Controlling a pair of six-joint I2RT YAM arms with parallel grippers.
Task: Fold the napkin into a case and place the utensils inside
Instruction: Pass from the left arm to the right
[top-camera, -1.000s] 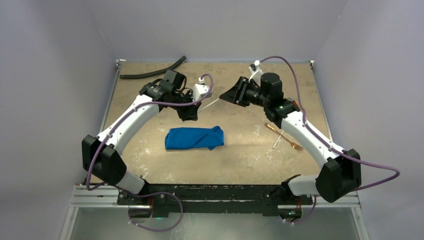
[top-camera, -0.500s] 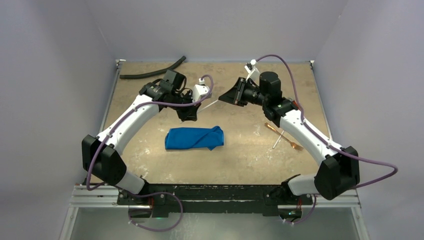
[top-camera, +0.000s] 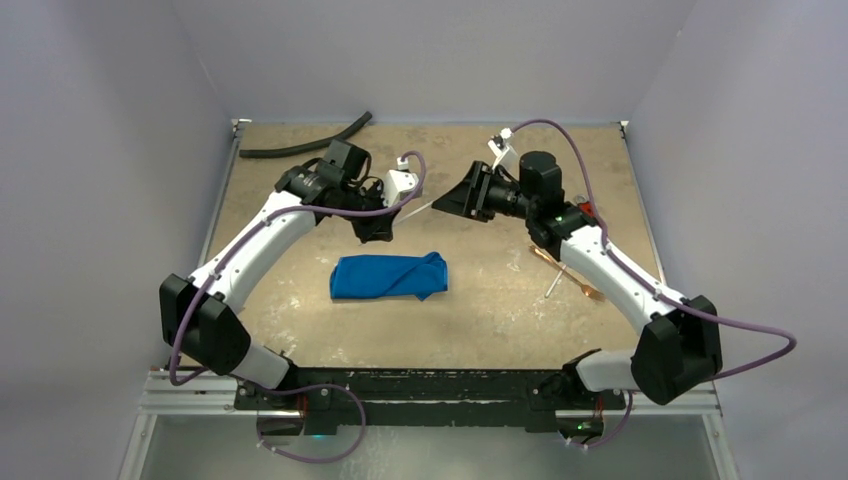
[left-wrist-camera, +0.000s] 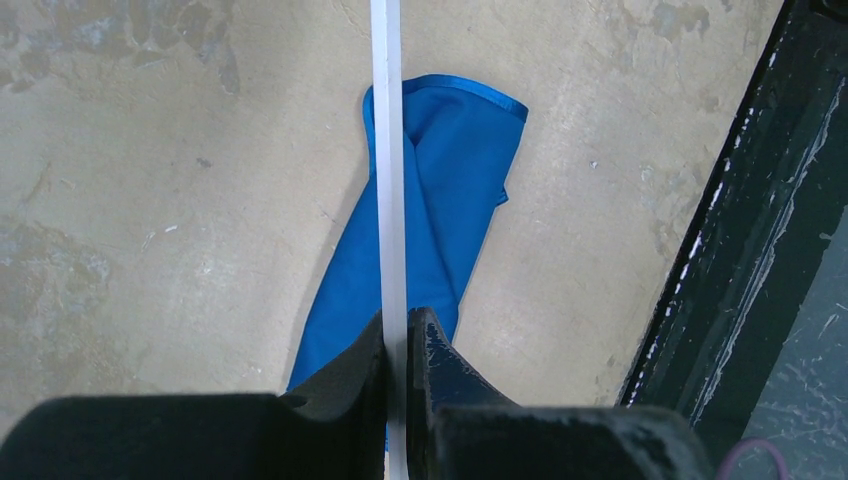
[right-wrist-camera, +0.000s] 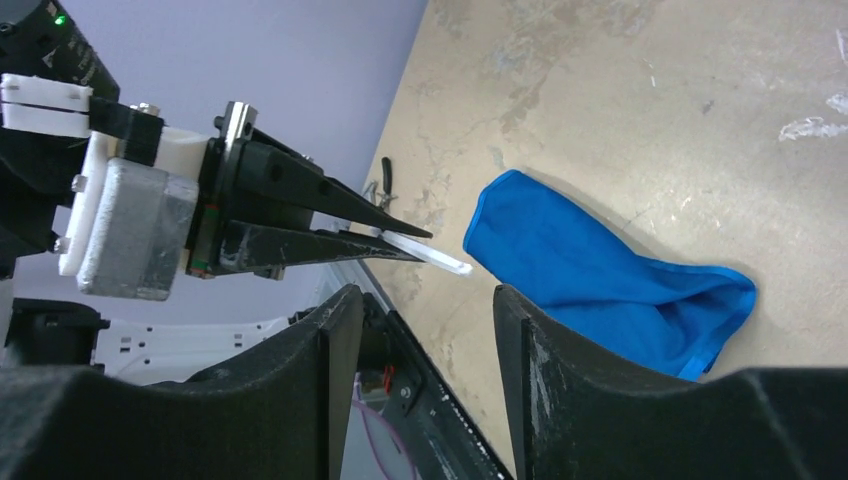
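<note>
The blue napkin (top-camera: 390, 276) lies folded as an oblong case mid-table, also seen in the left wrist view (left-wrist-camera: 445, 200) and the right wrist view (right-wrist-camera: 600, 270). My left gripper (top-camera: 388, 222) hangs above its far edge, shut on a slim silver utensil (top-camera: 420, 207) that sticks out toward the right arm. That utensil (left-wrist-camera: 388, 150) runs straight between the closed jaws (left-wrist-camera: 398, 325). My right gripper (top-camera: 440, 204) faces it, open and empty (right-wrist-camera: 425, 300), with the utensil's tip (right-wrist-camera: 440, 260) just ahead of its fingers. Two more utensils (top-camera: 566, 274) lie crossed on the table at the right.
A black curved hose (top-camera: 305, 146) lies along the far left edge of the table. The black front rail (top-camera: 420, 385) runs along the near edge between the arm bases. Grey walls enclose the table on three sides.
My right gripper has shifted a little left, closer to the tip of the held utensil. The left arm, napkin and loose utensils have stayed put.
</note>
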